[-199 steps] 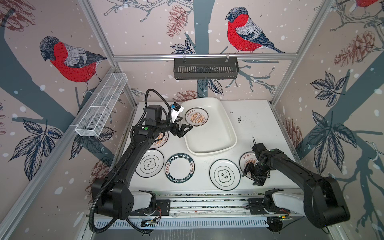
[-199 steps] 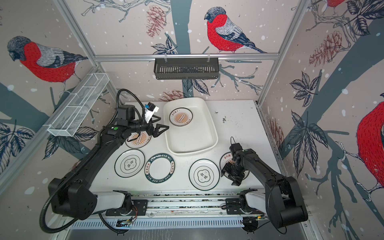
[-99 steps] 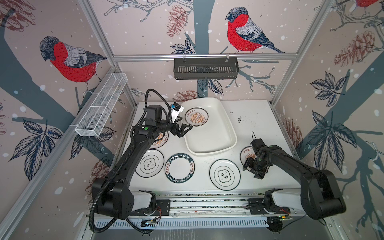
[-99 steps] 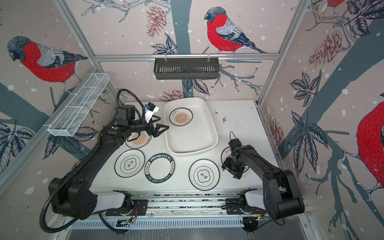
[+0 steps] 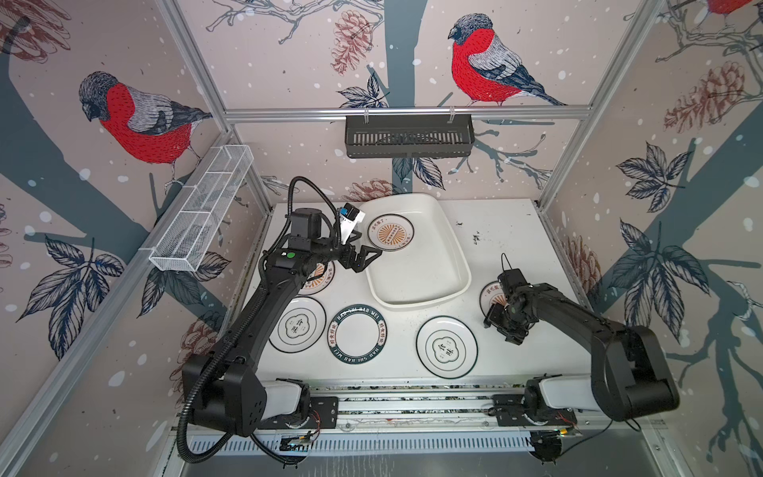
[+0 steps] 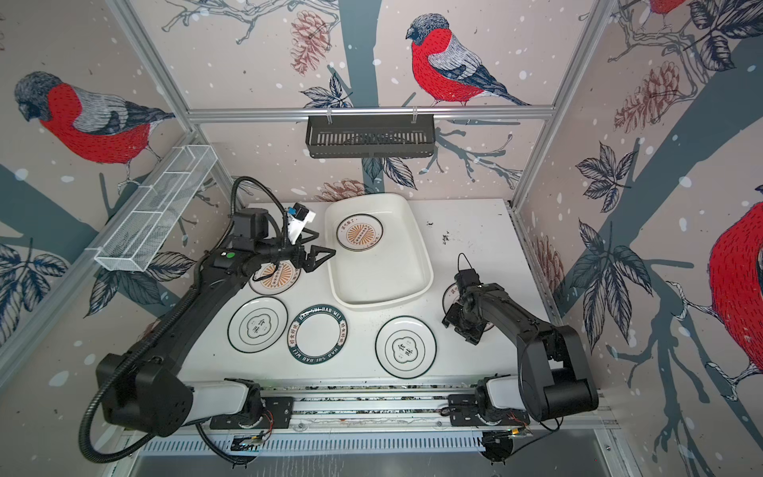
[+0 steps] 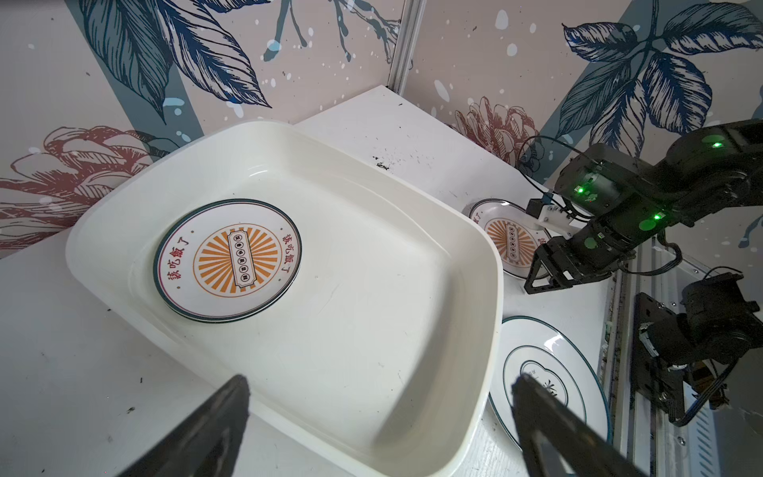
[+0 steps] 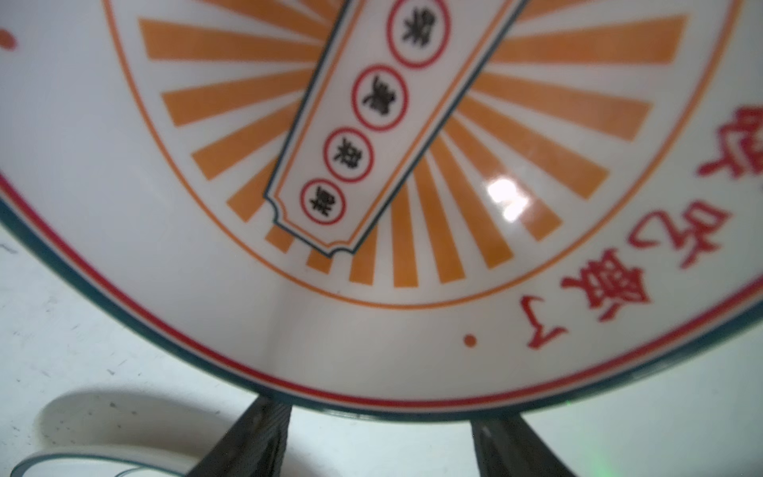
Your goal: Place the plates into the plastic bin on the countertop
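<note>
One round white plate with an orange sunburst centre [image 5: 390, 232] already lies flat in the upper left part of the large cream-white plastic bin [image 5: 417, 268]. Five more plates wait on the white speckled bench [image 5: 495, 231]. The step in hand seems to be the pick-up of the second sunburst plate [image 5: 491, 291], at the right of the bin's lower corner. The right gripper [image 8: 382, 413] is low over this plate, with its arm bent at the elbow and reaching in from the lower right. Its jaws stand partly apart at the plate's near rim, and bare bench shows between them, so nothing is held. The next move probably calls for getting one jaw under the thin rim, closing, then lifting the plate over the bin's low wall. The left gripper [image 7: 382, 388] hangs at the bin's left rim with jaws wide and empty, on a long stretched arm. This arm partly covers a third sunburst plate [image 5: 320, 276]. Two emblem plates [image 5: 296, 326] [image 5: 447, 347] and a plate with dark-green lettered rim [image 5: 357, 336] lie along the lower edge.
</note>
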`<state>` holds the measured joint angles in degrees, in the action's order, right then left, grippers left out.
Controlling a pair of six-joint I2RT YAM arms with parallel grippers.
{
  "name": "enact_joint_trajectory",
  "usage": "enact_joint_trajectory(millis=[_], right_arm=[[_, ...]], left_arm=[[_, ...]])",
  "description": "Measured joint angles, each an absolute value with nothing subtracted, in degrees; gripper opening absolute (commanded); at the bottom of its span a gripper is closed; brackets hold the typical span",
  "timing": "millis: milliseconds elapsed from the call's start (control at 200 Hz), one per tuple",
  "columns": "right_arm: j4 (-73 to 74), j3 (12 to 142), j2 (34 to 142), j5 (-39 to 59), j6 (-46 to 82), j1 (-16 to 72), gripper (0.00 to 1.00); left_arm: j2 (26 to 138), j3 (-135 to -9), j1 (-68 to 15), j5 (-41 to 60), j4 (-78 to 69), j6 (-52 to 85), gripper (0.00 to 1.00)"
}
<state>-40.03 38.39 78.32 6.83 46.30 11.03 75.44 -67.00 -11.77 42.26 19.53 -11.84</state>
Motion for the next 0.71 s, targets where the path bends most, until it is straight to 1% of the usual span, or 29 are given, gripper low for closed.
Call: enact_joint_trajectory(millis=[475, 595, 705], right_arm=[[-36.4, 40.9, 81.2, 4.7, 43.0, 9.8, 0.69], [-36.0, 40.8, 80.4, 5.0, 42.0, 9.7, 0.69], [-37.1, 39.4, 77.1, 6.3, 41.8, 9.4, 0.68]], left_arm=[[75.4, -67.1, -11.8, 42.1, 19.6, -11.9, 0.98], [75.4, -67.4, -11.8, 42.0, 19.9, -12.1, 0.98], [75.4, -67.6, -11.8, 42.0, 20.1, -12.6, 0.98]])
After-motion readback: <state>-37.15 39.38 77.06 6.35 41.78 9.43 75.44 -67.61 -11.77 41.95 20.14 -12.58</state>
